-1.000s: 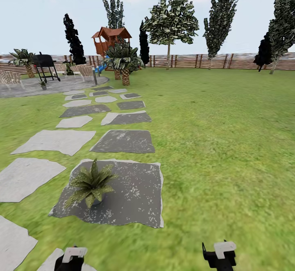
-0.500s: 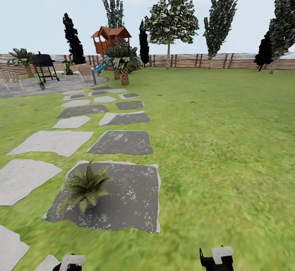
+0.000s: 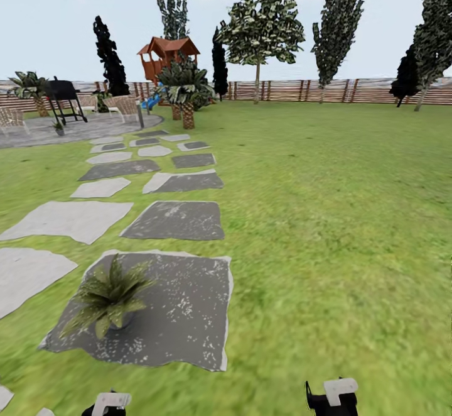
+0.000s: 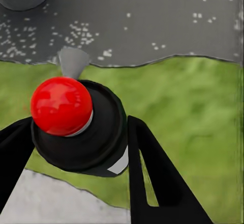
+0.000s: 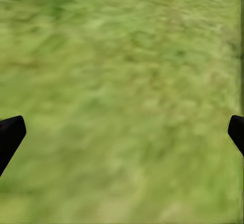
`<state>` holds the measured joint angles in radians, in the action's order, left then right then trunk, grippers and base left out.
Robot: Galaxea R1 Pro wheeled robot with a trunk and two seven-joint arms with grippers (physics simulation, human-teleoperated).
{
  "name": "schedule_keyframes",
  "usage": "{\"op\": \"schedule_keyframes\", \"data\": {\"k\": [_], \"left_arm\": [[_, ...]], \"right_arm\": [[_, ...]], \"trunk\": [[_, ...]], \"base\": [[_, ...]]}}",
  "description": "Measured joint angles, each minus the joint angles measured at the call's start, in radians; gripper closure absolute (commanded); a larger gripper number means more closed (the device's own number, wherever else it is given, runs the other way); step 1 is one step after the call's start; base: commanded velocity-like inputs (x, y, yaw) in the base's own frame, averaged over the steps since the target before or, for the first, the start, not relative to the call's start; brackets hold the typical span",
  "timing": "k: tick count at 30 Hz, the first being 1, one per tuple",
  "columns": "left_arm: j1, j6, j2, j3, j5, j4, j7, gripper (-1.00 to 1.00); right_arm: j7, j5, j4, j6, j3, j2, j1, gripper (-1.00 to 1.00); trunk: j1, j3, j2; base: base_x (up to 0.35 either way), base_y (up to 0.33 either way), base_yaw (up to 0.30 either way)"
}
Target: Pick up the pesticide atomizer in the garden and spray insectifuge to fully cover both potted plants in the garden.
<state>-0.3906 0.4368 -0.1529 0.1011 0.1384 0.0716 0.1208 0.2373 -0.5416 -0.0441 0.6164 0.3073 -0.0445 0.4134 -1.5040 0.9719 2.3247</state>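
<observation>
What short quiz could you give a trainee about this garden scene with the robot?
1. True or false: the left gripper holds the dark pesticide atomizer with the red knob.
2. The small green leafy potted plant stands on: A) grass, B) a dark grey paving slab, C) the wooden fence.
3. What lies below the open right gripper?

Key:
1. True; its fingers close around the atomizer.
2. B.
3. Green grass.

Bright, even daylight with no hard shadows; the grass [image 3: 351, 227] renders soft and smeared, most blurred near the edges and in the right wrist view.
</observation>
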Motion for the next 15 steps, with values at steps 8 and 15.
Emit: {"op": "schedule_keyframes", "data": {"k": [8,15], "left_arm": [[0.0,0.0,0.0,0.0,0.0,0.0,-0.001,1.0],[0.0,-0.002,0.0,0.0,0.001,0.0,-0.001,1.0]], "right_arm": [[0.0,0.0,0.0,0.0,0.0,0.0,0.0,-1.0],[0.0,0.0,0.0,0.0,0.0,0.0,0.0,-1.0]], "trunk": [[0.0,0.004,0.0],[0.0,0.004,0.0]], "base": [[0.226,-0.268,0.0],[0.241,-0.258,0.0]]}}
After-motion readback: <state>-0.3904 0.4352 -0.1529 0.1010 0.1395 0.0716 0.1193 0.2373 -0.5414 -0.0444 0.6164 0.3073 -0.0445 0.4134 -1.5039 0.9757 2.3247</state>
